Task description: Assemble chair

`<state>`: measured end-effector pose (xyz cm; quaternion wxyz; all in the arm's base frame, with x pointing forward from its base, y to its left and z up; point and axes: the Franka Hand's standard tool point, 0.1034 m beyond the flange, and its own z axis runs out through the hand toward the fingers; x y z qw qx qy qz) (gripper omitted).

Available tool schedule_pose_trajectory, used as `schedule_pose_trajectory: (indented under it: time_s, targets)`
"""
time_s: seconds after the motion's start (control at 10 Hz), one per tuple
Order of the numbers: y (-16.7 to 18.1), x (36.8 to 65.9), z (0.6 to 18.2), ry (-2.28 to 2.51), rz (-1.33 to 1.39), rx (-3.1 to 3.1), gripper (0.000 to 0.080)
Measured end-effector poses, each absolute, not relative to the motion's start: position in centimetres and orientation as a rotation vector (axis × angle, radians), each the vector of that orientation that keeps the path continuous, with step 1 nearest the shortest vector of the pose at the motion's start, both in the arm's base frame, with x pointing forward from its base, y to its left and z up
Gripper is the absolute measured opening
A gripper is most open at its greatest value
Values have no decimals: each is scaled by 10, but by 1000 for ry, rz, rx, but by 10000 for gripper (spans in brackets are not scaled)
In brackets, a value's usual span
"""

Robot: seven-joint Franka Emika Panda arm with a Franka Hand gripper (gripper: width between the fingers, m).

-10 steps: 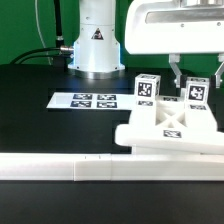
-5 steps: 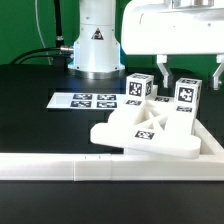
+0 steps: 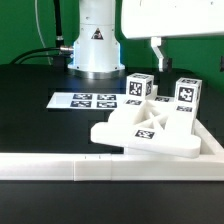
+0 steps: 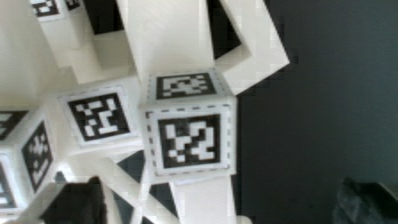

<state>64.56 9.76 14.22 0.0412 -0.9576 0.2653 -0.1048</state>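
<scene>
The partly built chair (image 3: 150, 128) lies on the black table against the front rail. Its X-braced flat panel (image 3: 152, 122) lies nearly flat and leans a little. Two square tagged legs (image 3: 140, 88) (image 3: 186, 95) stand up from its far side. My gripper (image 3: 188, 62) hangs just above the right-hand leg, open, touching nothing; its fingers (image 3: 156, 52) stand wide apart. In the wrist view I look down on the tagged leg tops (image 4: 189, 132) (image 4: 98, 116) and white braces, with my gripper (image 4: 214, 205) open and dark fingertips (image 4: 48, 205) at either side.
The long white border rail (image 3: 90, 168) runs along the table's front. The marker board (image 3: 82, 101) lies flat at the exterior view's left of the chair. The arm's white base (image 3: 95, 45) with cables stands behind it.
The gripper let go of the right tagged leg, opened wide and rose. The chair assembly shifted toward the exterior view's left and turned a little against the rail.
</scene>
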Motion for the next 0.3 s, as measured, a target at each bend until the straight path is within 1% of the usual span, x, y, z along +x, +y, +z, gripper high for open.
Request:
schedule_pose_trajectory:
  time_s: [0.3]
  targets:
    - [97, 645, 140, 813, -318, -2934, 649]
